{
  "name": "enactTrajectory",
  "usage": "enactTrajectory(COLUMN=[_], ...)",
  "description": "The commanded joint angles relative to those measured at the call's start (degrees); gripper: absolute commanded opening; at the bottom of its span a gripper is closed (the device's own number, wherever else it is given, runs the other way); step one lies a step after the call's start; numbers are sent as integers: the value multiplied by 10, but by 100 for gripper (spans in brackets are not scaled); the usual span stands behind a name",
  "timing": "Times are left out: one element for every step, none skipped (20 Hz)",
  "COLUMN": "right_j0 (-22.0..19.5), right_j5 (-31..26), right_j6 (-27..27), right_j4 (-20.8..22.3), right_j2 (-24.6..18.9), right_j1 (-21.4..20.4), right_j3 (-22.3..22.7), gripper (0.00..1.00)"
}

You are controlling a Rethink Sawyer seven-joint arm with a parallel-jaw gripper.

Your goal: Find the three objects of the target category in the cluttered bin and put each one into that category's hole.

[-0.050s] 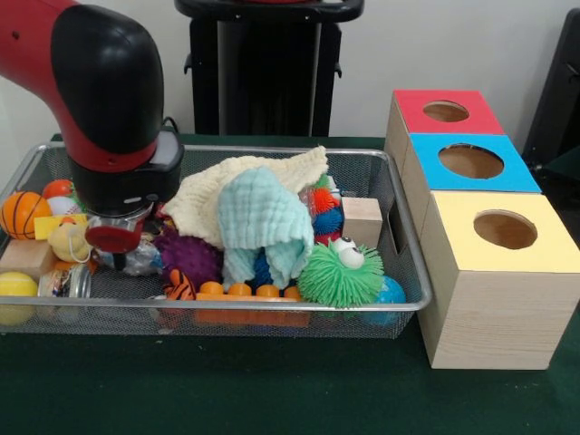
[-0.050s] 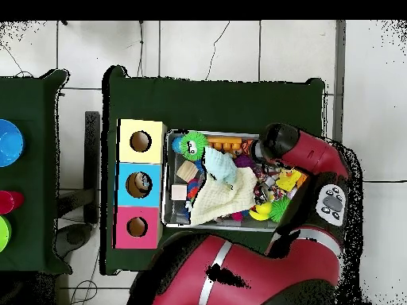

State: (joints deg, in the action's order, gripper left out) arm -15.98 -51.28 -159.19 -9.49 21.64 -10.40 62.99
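Arm (image 1: pixel 109 109) low over bin (image 1: pixel 399 227) of toys; cannot tell the gripper's state. Risk: cloths (image 1: pixel 258 213) snag and drag toys out on lifting.

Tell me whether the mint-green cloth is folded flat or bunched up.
Bunched up: the mint-green cloth drapes in loose folds over the toys, beside the cream cloth.

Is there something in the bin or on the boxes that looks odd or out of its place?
Only the two cloths: a cream cloth and a mint cloth lie crumpled over the toys in the middle of the wire bin, hiding what is under them. Nothing has spilled outside the bin.
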Motion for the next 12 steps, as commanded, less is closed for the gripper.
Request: enactTrajectory(right_j0=[66, 74, 81, 84, 87, 91, 94, 98, 102, 104, 105, 105], right_j5=[-169, -192, -218, -234, -250, -250, -251, -233, -216, -194, -178, -162], right_j6=[-107, -109, -109, -106, -102, -97, -92, -83, -75, -67, -65, -62], right_j4=[-4, -4, -4, -7, -11, -13, -15, -11, -8, -6, -4, -3], right_j2=[41, 51, 59, 59, 59, 59, 58, 59, 59, 59, 57, 56], right_j1=[-107, -121, -132, -143, -155, -163, -172, -180, -187, -192, -194, -195], right_j3=[74, 75, 74, 77, 80, 85, 90, 94, 99, 103, 107, 111], gripper=[0, 0, 0, 0, 0, 0, 0, 0, 0, 0, 0, 0])
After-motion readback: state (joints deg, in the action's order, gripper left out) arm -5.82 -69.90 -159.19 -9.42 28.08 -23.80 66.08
